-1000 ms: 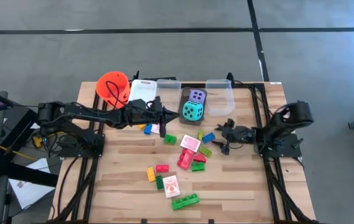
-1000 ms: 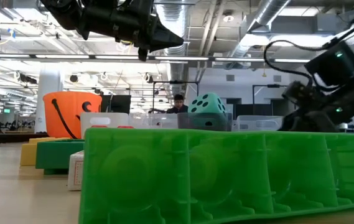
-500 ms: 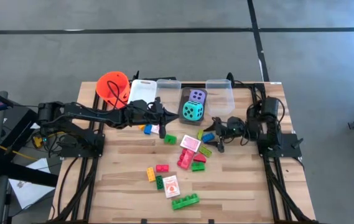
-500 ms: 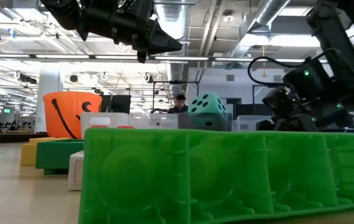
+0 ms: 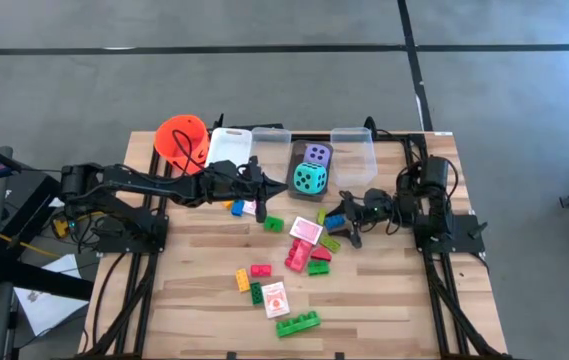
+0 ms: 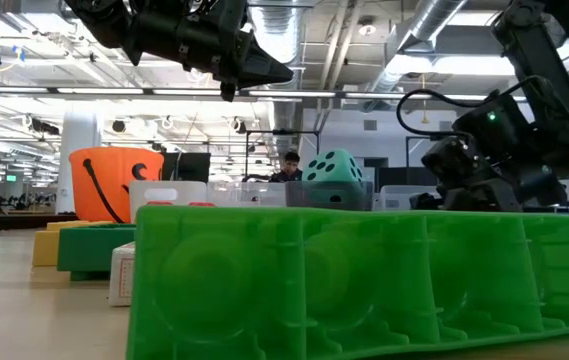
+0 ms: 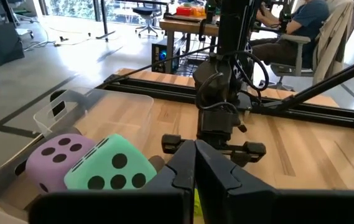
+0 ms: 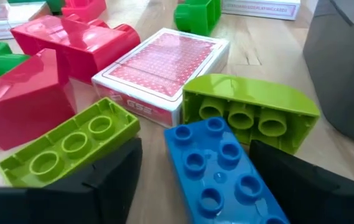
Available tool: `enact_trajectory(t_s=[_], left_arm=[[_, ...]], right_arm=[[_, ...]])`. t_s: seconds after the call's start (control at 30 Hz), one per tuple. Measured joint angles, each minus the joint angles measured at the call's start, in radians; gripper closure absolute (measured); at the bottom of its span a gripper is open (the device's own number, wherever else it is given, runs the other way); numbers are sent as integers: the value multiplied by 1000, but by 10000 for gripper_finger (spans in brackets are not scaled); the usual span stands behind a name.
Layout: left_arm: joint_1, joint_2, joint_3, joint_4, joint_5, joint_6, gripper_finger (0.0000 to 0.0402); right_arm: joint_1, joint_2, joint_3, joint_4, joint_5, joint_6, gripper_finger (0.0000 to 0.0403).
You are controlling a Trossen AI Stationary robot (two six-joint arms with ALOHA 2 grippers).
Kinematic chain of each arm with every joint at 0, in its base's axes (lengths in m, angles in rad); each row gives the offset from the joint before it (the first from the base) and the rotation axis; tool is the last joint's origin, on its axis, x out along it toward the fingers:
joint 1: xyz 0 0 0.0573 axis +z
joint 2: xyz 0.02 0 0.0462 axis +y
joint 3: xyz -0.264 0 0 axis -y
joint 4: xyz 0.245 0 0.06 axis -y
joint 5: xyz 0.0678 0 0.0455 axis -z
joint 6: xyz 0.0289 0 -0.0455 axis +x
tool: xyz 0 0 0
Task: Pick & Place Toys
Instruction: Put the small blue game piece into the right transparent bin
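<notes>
while the right gripper (image 5: 345, 222) came in from the table's right side: it now sits low over the blue brick (image 5: 335, 220).
high view: left gripper (image 5: 258, 190) hangs near the dice, jaws pressed together.
low view: bricks hidden behind a green brick (image 6: 364, 275).
right wrist view: spread jaws straddle blue brick (image 8: 226, 168), not pinching yet; card (image 8: 164, 68) beside it.

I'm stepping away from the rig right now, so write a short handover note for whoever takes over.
Left gripper: shut, empty, raised above the table's left-middle.
Right gripper: open, fingers either side of the blue brick, not closed on it.
Placed: teal die and purple die sit in a bin.
Left: bricks and pink-white cards remain scattered on the table; large green brick near the front edge.
</notes>
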Motion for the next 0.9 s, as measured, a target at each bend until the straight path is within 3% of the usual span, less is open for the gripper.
enact_trajectory(t_s=[0.1,0.27,0.47,0.6,0.8,0.9], left_arm=[[0,0,0,0,0,0,402],[0,0,0,0,0,1,402],[0,0,0,0,0,0,402],[-1,0,0,-2,0,0,402],[-1,0,0,-1,0,0,402],[-1,0,0,-1,0,0,402]], right_arm=[[1,1,-1,15,0,48,164],[4,3,-4,41,-24,133,271],[21,-25,-24,118,-27,190,266],[48,-132,-56,131,160,216,266],[86,-388,-112,138,587,249,266],[88,-506,-116,102,740,250,266]])
